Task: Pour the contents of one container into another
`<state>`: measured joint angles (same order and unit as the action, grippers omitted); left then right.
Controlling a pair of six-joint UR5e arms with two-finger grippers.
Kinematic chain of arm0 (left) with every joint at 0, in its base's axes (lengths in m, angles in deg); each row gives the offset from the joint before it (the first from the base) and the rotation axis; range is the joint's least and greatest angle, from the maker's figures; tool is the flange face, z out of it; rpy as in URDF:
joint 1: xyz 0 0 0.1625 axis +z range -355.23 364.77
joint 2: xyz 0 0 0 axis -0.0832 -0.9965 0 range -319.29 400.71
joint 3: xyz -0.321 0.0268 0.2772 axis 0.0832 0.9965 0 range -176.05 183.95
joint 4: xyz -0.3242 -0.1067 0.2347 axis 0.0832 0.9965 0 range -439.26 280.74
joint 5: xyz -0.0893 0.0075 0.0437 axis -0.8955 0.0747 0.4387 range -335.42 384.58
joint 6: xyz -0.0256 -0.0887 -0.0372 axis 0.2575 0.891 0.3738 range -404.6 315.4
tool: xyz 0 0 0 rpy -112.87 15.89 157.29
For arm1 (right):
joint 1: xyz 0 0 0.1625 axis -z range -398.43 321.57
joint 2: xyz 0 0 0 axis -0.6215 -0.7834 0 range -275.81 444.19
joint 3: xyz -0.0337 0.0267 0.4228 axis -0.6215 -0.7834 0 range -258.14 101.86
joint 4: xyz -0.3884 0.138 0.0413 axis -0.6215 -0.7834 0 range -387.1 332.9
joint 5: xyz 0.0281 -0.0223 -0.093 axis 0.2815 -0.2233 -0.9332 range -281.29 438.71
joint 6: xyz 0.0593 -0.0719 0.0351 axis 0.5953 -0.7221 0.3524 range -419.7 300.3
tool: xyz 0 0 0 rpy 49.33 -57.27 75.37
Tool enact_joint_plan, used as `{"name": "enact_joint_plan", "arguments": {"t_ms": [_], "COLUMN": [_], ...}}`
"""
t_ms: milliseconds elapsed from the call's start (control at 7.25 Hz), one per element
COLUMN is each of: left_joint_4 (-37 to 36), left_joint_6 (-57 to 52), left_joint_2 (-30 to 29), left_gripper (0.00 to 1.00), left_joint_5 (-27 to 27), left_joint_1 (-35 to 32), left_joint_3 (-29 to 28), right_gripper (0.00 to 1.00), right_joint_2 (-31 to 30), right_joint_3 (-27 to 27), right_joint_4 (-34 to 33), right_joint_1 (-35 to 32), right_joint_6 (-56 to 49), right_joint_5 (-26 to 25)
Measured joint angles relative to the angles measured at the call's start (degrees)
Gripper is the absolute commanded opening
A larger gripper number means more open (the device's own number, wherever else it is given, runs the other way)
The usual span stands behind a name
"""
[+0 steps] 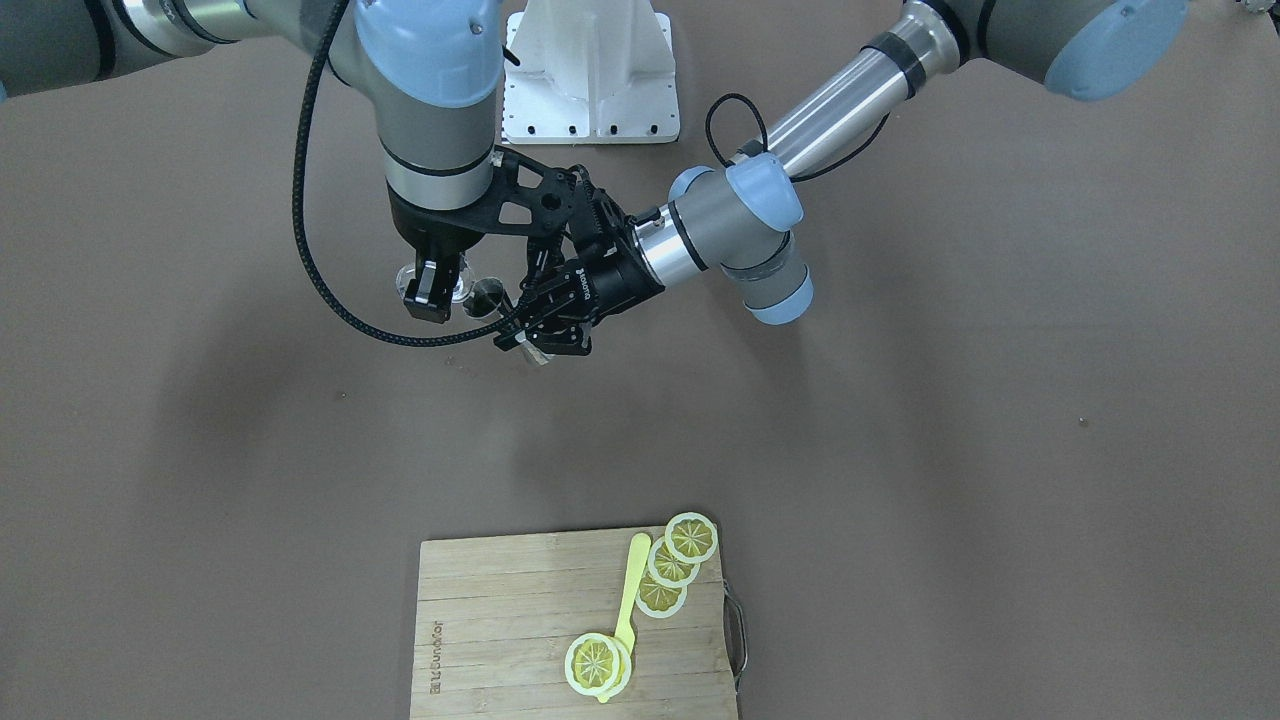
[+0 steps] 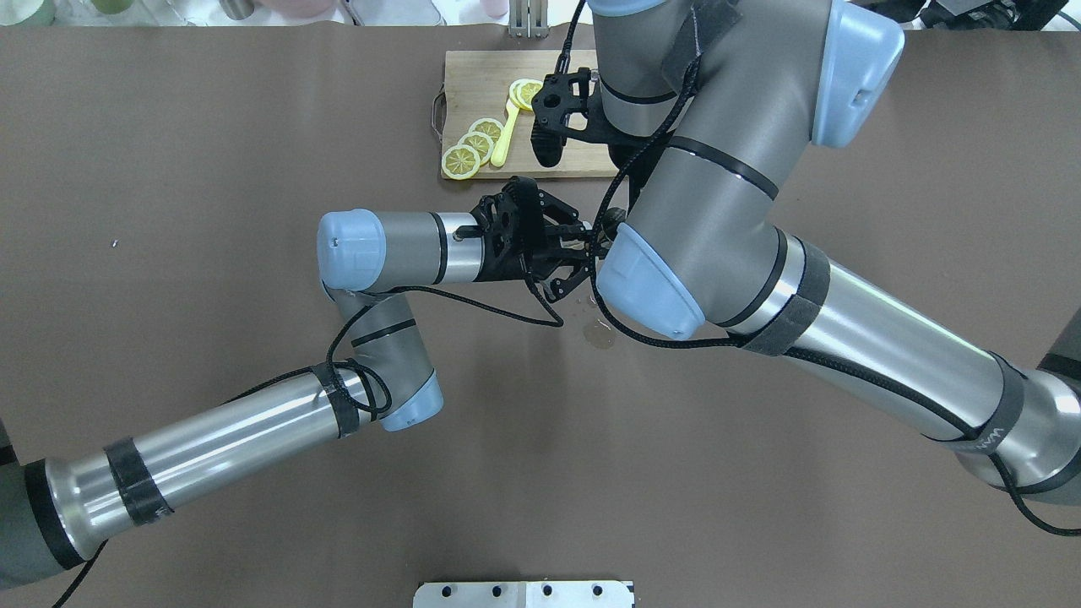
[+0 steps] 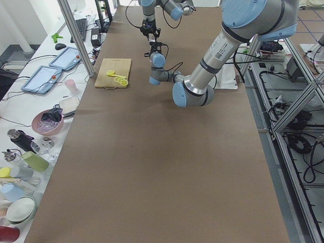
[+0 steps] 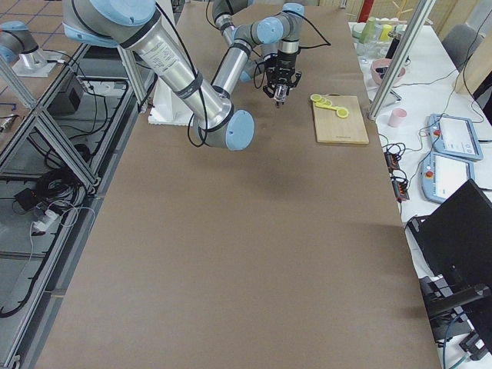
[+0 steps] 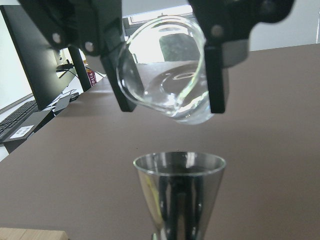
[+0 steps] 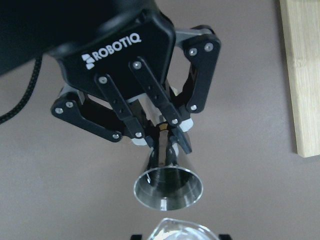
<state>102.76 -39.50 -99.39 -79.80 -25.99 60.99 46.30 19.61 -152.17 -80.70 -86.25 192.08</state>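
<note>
Tabletop [image 1: 1000, 400], well apart from board [image 1: 500, 610]: right claw [image 1: 437, 295] clamps glass [image 5: 162, 80], left claw [image 6: 167, 137] jigger [image 6: 168, 187], rims seemingly near.

Light: bright, even and diffuse, from overhead in all views.
Shadows: soft grey patches on the counter [image 1: 230, 400], with no hard edges.
Glare: a white streak along the left arm tube [image 2: 220, 443]; window highlights on the glass [image 5: 165, 75]; dark streaked reflections in the jigger [image 5: 179, 192].
Focus: the left wrist view is sharp on glass and jigger. The fingers [image 5: 217, 75] are near-black with little detail, and the background is soft.
Side views: wide-angle bending at the edges.
</note>
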Motion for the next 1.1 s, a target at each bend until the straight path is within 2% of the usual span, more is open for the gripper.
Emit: {"name": "enact_joint_plan", "arguments": {"t_ms": [1103], "left_joint_4": [0.0], "left_joint_6": [0.0], "left_joint_2": [0.0], "left_gripper": [0.0], "left_joint_5": [0.1], "left_joint_1": [0.0], "left_joint_3": [0.0], "right_gripper": [0.0], "right_joint_2": [4.5], "right_joint_3": [-3.9], "right_joint_4": [-5.9], "right_joint_1": [1.5], "right_joint_6": [-2.6], "right_joint_5": [-2.3]}}
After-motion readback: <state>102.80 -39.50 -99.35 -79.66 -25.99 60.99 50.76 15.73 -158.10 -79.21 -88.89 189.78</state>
